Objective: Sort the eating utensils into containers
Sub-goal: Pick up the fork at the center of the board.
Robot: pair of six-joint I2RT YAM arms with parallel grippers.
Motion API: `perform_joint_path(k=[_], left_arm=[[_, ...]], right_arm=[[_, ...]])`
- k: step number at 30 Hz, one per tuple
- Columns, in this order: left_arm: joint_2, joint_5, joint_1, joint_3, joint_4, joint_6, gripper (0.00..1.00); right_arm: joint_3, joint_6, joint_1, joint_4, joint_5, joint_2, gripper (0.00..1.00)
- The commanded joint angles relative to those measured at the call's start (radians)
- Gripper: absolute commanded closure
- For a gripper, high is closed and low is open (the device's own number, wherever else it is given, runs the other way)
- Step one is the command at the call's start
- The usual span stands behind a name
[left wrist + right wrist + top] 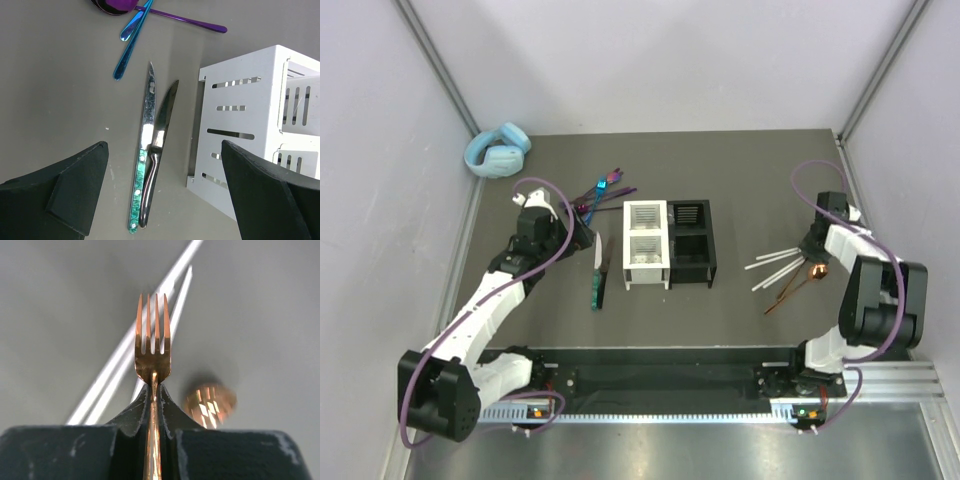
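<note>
right hand [152,390]: clamped on copper fork [152,347] above white sticks [112,367] | left hand [162,150]: apart over green-handled knife [137,200] beside white caddy [240,125] | RISK: slim fork handle may pivot in grip, tines snagging caddy slots.

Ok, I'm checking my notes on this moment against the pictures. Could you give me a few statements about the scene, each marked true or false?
1. The right hand is shut on a copper fork. True.
2. The left hand grips the green-handled knife. False: this hand is open, and the knife lies on the table between its fingers.
3. The white caddy and the black caddy stand side by side. True.
4. The headphones sit inside the black caddy. False: they lie at the table's far left corner.
5. White sticks lie on the table near the right hand. True.
</note>
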Motion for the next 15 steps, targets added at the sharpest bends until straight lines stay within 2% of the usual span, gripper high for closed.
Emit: perform_joint_path(k=[1,4,9,13,15], left_arm=[[0.012,0.038,0.002,-0.007,0.052,0.013,0.01],[0.018,0.041,0.002,-0.010,0.057,0.013,0.01],[0.022,0.047,0.002,-0.006,0.052,0.013,0.01],[0.028,0.050,0.002,0.001,0.043,0.016,0.01],[0.027,0.052,0.002,0.004,0.038,0.014,0.01]], right_arm=[[-0.025,0.003,0.026,-0.056,0.020,-0.171,1.00],[-0.016,-0.009,0.028,-0.108,0.014,-0.255,1.00],[-0.013,-0.038,0.045,-0.119,-0.025,-0.305,1.00],[-0.060,-0.052,0.068,-0.047,-0.077,-0.285,1.00],[-0.080,-0.045,0.118,-0.006,-0.112,-0.285,1.00]])
